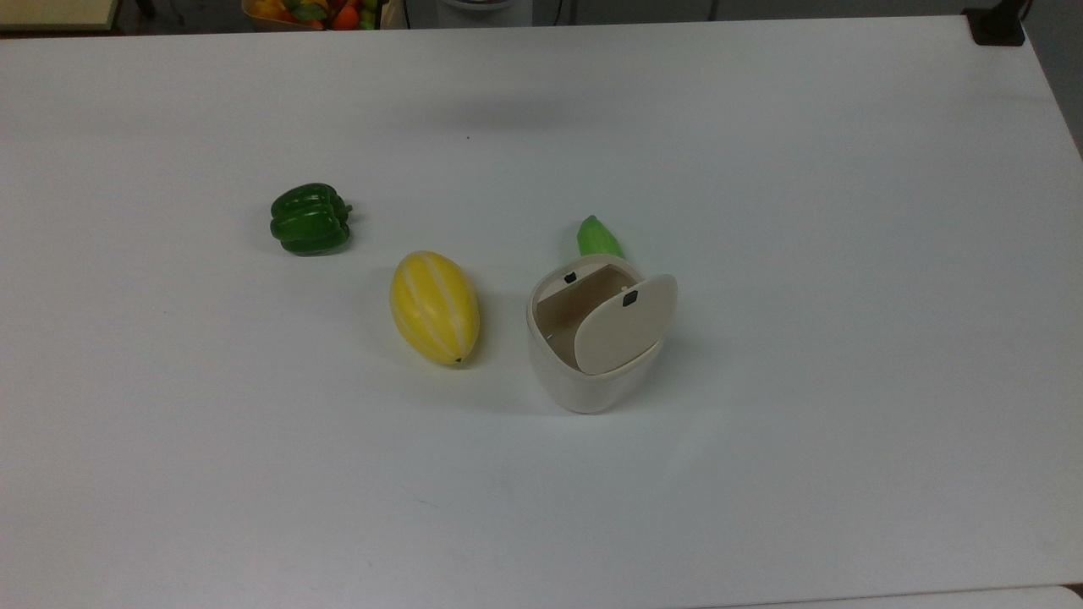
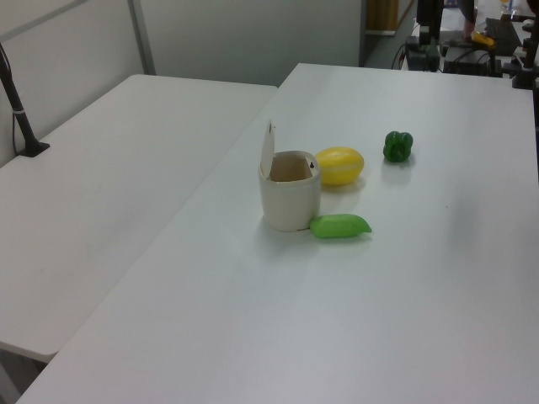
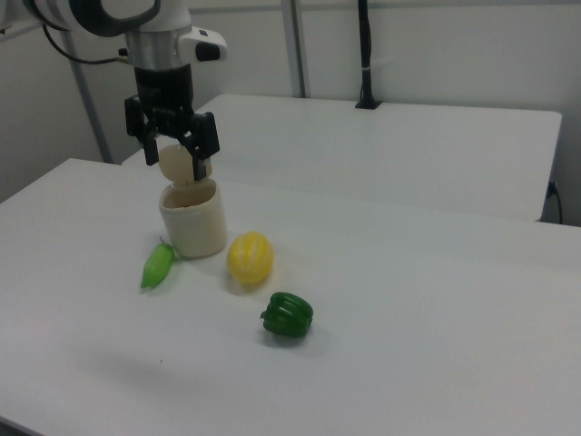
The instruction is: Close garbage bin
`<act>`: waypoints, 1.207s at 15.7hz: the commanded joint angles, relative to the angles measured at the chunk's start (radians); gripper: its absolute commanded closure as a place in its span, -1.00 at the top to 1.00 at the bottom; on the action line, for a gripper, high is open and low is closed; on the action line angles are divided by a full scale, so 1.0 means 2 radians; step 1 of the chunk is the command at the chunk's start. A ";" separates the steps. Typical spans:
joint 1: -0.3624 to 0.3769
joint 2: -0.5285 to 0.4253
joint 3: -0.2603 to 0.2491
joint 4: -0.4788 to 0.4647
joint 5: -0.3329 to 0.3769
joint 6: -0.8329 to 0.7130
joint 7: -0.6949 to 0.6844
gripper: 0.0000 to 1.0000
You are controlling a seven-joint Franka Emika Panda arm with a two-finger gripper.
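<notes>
The cream-beige garbage bin (image 1: 584, 376) stands near the table's middle with its flat lid (image 1: 624, 326) hinged up and its inside showing. In the left view the bin (image 2: 289, 202) has the lid (image 2: 268, 150) standing almost upright on the left view's left side. In the right view the gripper (image 3: 174, 163) hangs from the white arm with its black fingers (image 3: 207, 145) spread open, nothing held. There it overlaps the raised lid (image 3: 177, 165) above the bin (image 3: 195, 227); whether it touches it I cannot tell. The lid stands free in the top view.
A yellow melon (image 1: 434, 306) lies beside the bin, a green bell pepper (image 1: 309, 218) farther off, and a light green pod (image 1: 597, 236) right behind the bin. A basket of fruit (image 1: 313, 12) sits past the table's far edge. A second white table (image 2: 84, 194) adjoins.
</notes>
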 commanded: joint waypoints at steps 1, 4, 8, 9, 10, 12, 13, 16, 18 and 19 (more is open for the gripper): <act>0.004 -0.003 -0.002 -0.008 0.016 0.002 -0.001 1.00; 0.004 -0.002 -0.001 -0.008 0.016 0.002 -0.001 0.86; 0.004 -0.002 -0.001 -0.010 0.016 0.000 -0.025 0.15; 0.004 -0.002 -0.001 -0.010 0.017 0.000 -0.031 -0.17; 0.004 -0.002 -0.001 -0.010 0.017 0.000 -0.033 -0.41; 0.004 -0.002 -0.001 -0.010 0.017 0.001 -0.034 -0.84; 0.005 -0.002 -0.001 -0.011 0.017 0.001 -0.036 -0.92; 0.008 0.008 0.000 -0.009 0.014 0.005 -0.055 -1.00; 0.016 0.016 0.000 -0.007 0.014 0.044 -0.068 -1.00; 0.022 0.016 0.000 -0.010 0.009 0.065 -0.077 -1.00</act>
